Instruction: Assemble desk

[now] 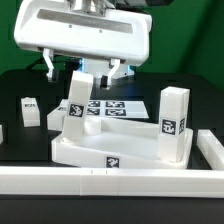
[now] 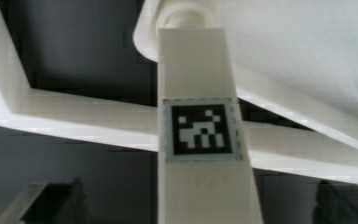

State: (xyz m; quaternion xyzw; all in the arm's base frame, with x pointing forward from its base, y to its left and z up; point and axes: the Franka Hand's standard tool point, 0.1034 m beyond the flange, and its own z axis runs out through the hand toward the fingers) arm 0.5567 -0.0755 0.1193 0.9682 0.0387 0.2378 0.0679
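Note:
The desk slab [image 1: 110,150] lies rim up, a white plate with tags on its front edge. One white post leg [image 1: 172,125] stands in its corner at the exterior view's right. A second leg [image 1: 77,105] stands slightly tilted at the slab's near left corner, right under my gripper [image 1: 90,70]. In the wrist view this leg [image 2: 202,130] with its tag runs down to a round socket [image 2: 179,15] in the slab [image 2: 51,100]. My gripper [image 2: 197,205] straddles the leg's top. The dark fingers [image 2: 51,200] stand apart from it, with gaps on both sides.
Two loose legs [image 1: 29,110] [image 1: 55,118] lie on the black table at the exterior view's left. The marker board [image 1: 118,107] lies behind the slab. A long white rail [image 1: 110,182] runs along the front and turns up the right side [image 1: 212,150].

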